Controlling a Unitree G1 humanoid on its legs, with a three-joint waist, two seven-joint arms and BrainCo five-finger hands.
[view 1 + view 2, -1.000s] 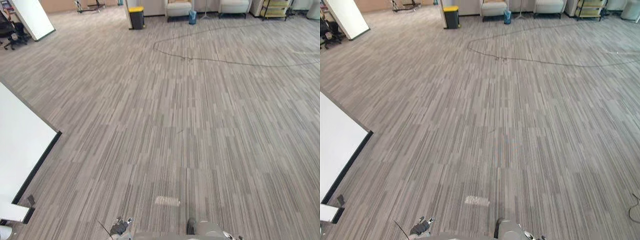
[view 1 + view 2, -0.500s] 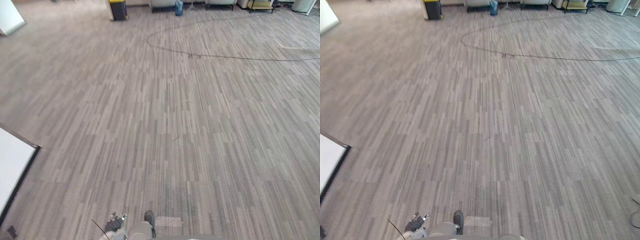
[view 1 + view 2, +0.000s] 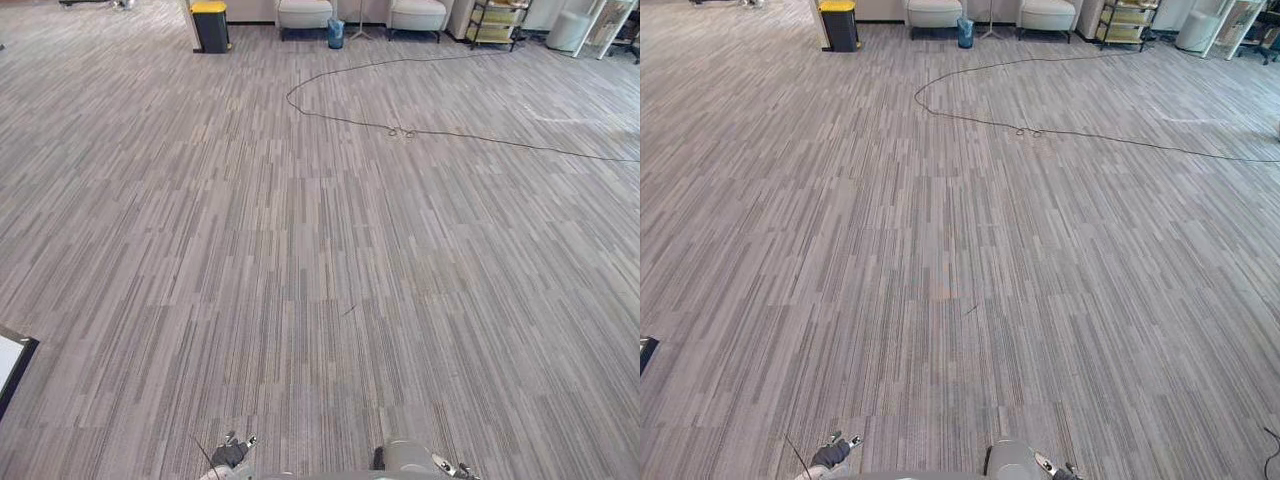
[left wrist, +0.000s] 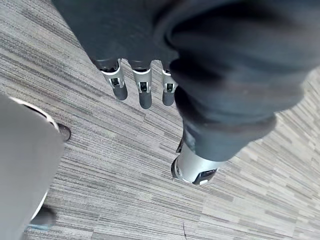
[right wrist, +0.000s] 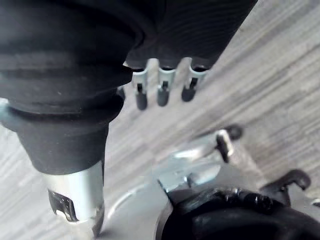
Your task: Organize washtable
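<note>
both head eyes look down over one carpet; wrist cameras face it closely.

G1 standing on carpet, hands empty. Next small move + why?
Likely keep turning right, as the view has been swinging that way: ahead is carpet up to a far yellow-lidded bin, and a white black-edged corner, possibly the washtable, sits at the left edge. Left hand and right hand hang open, holding nothing.

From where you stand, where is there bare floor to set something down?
The widest bare patch is the carpet between the corner of the white panel on the left and the looping cable ahead. Crowded: the far wall, with a yellow-lidded bin, armchairs and a shelf cart. The left hand and right hand hold nothing.
</note>
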